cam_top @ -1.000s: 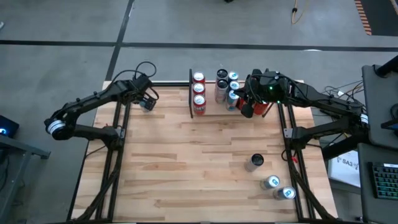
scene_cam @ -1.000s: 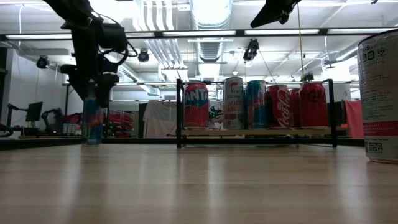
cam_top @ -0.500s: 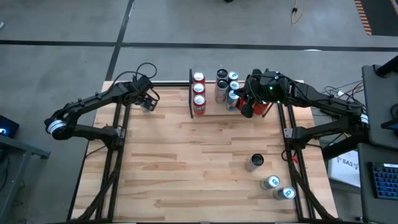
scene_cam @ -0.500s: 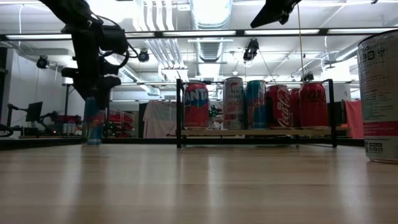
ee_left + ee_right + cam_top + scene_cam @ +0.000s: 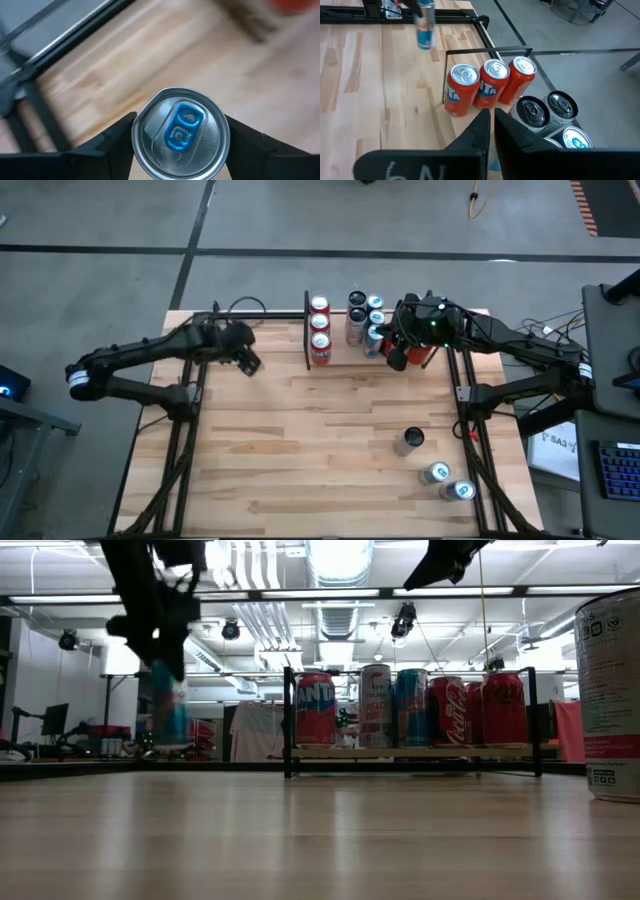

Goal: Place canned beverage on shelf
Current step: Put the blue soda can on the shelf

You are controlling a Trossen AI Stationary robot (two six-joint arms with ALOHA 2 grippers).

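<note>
A slim blue can (image 5: pixel 170 710) with a silver top (image 5: pixel 180 132) hangs above the table's far left part, with my left gripper (image 5: pixel 246 361) shut on it. In the right wrist view the blue can (image 5: pixel 424 22) shows left of the shelf. The shelf (image 5: pixel 307 330), a light board (image 5: pixel 410 752) with black rails, stands at the far middle and carries several upright cans (image 5: pixel 320 330). My right gripper (image 5: pixel 491 117) is shut and empty, hovering above the shelf's right end (image 5: pixel 398 358). My left gripper pinches the blue can between its two fingers (image 5: pixel 117 137), one on each side of the wall just under the top rim (image 5: pixel 136 131). The fingers come slanting down from above. The can hangs near upright, top up, its bottom (image 5: pixel 170 743) clear of the table.
Three more cans (image 5: pixel 410 440) stand at the table's near right; one of them (image 5: pixel 610 690) looms at the low view's right edge. Bare wood (image 5: pixel 300 440) lies between the left gripper and those cans. The shelf's left rail (image 5: pixel 485 50) stands between the blue can and the shelved cans.
My left gripper has lifted the blue can off the table and carried it up, a little toward the table's right and near edge, closer to the shelf. The can, which stood on the wood, now hangs clear. My right arm has kept still.
</note>
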